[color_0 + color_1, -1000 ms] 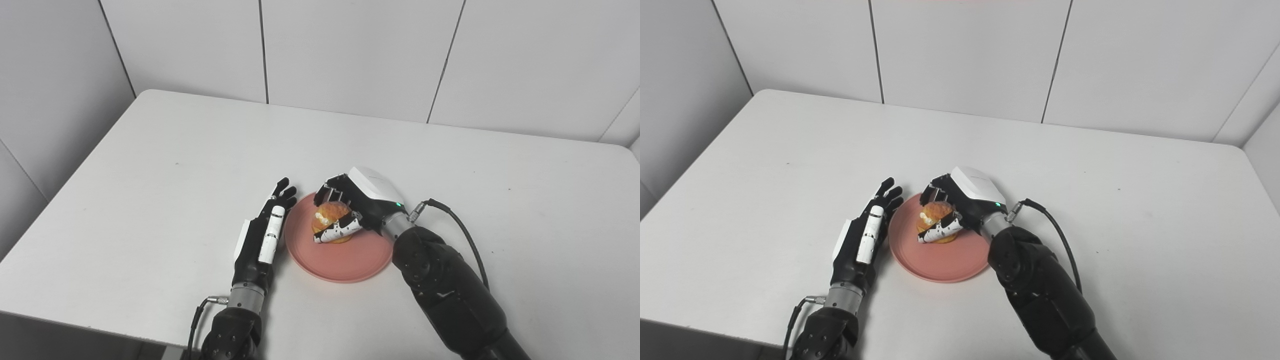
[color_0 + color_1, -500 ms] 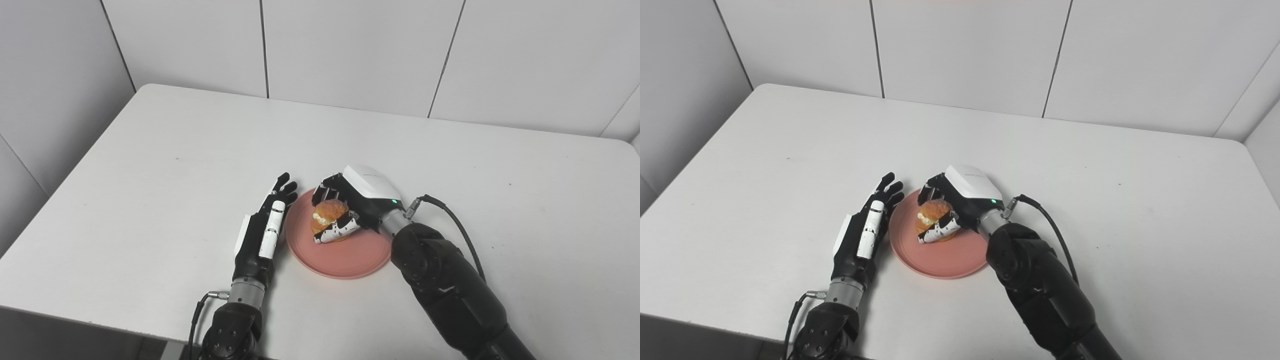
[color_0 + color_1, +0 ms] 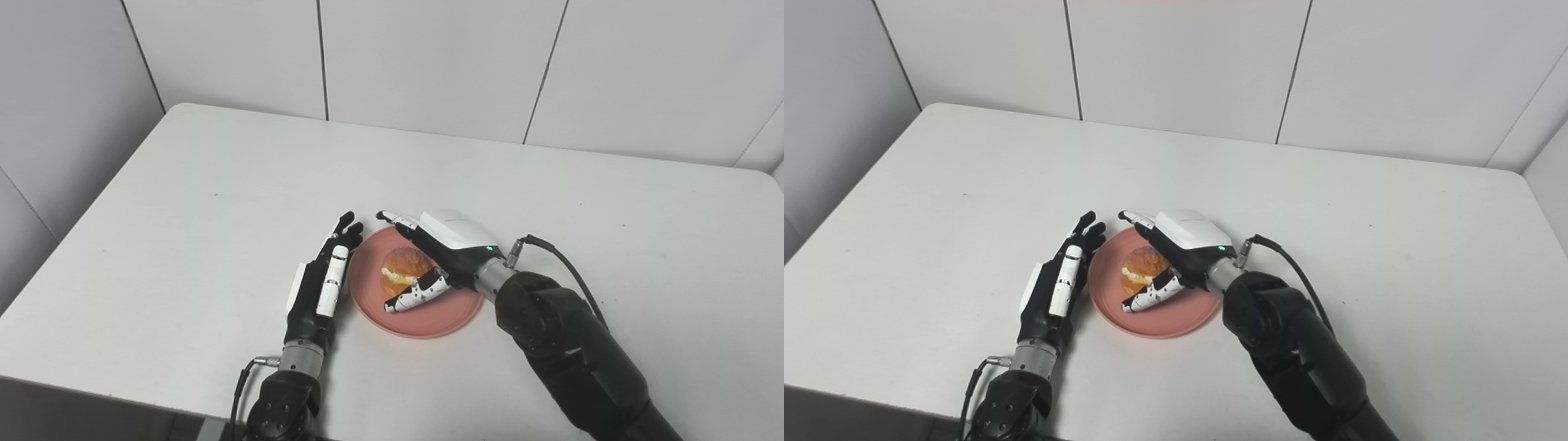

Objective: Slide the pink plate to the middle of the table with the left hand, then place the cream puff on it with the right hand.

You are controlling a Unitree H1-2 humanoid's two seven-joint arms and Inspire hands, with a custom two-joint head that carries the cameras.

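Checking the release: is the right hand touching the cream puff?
Cannot tell. In the left eye view the right hand has its fingers spread, but the thumb overlaps the cream puff, and no gap shows.

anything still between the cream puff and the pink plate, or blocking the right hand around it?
Nothing visible. The cream puff sits on the pink plate, with the right hand open around it, fingers spread. The left hand lies open beside the plate's left rim.
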